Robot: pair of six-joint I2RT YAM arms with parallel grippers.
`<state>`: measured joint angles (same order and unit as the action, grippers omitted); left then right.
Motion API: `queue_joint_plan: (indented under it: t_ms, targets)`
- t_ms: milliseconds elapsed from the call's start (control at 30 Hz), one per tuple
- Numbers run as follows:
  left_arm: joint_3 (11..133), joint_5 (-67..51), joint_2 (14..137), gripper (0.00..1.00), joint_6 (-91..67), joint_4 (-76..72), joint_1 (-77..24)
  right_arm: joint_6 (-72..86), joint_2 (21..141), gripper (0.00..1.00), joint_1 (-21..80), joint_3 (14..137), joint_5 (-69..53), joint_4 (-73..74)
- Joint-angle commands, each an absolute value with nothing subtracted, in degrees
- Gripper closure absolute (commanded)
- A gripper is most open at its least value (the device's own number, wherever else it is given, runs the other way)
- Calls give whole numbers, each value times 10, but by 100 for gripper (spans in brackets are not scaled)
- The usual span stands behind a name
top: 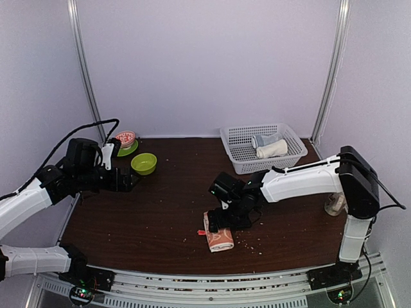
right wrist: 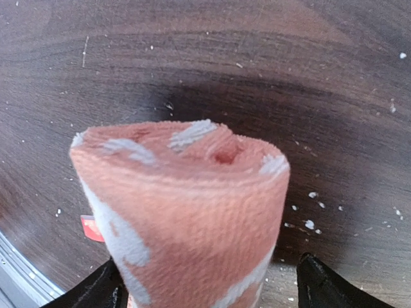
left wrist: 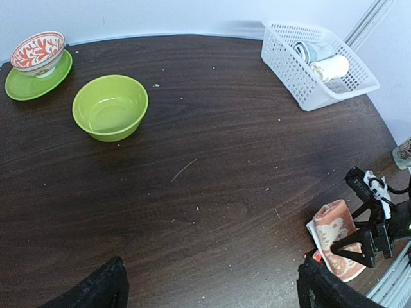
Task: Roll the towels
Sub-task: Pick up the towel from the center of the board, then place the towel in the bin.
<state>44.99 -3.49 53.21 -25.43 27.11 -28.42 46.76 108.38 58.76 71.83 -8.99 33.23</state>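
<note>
The orange-red towel with white patterns (top: 219, 239) lies rolled near the table's front middle; it also shows in the left wrist view (left wrist: 332, 230) and fills the right wrist view (right wrist: 186, 205). My right gripper (top: 223, 221) is low over it, open, one finger on each side of the roll (right wrist: 205, 289); the right fingertip (right wrist: 321, 285) stands clear of the cloth. The cream-white towel (top: 272, 149) lies rolled in the white basket (top: 257, 168), and shows in the left wrist view (left wrist: 331, 66). My left gripper (left wrist: 209, 292) is open and empty, held above the table's left side (top: 124, 181).
A pale grey-blue cloth bundle (top: 262, 139) lies in the basket beside the cream towel. A green bowl (top: 144, 163) and a red-patterned bowl (top: 125, 138) on a green plate (left wrist: 26, 86) stand at back left. A small pale object (top: 334, 204) stands at the right edge.
</note>
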Motion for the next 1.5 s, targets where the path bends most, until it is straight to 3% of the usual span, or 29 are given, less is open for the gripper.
queue_joint_plan:
  t_ms: [0,233,433,700,900,1167,1467]
  targets:
    - [460,-42,532,6,-258,262,-281,464,1106,11,594,739,-98,349]
    - [461,-44,532,6,-258,262,-281,465,1129,16,604,760,-94,376]
    - [461,-47,531,6,-258,262,-280,465,1155,29,615,775,-104,401]
    - [460,-48,530,6,-259,263,-280,468,1171,62,621,767,-126,408]
    - [460,-47,533,6,-260,265,-281,475,1142,100,616,770,-119,410]
    - [462,-43,550,6,-260,269,-281,476,1028,100,561,812,-100,428]
    - [463,-33,575,6,-262,271,-280,459,904,100,394,871,-91,435]
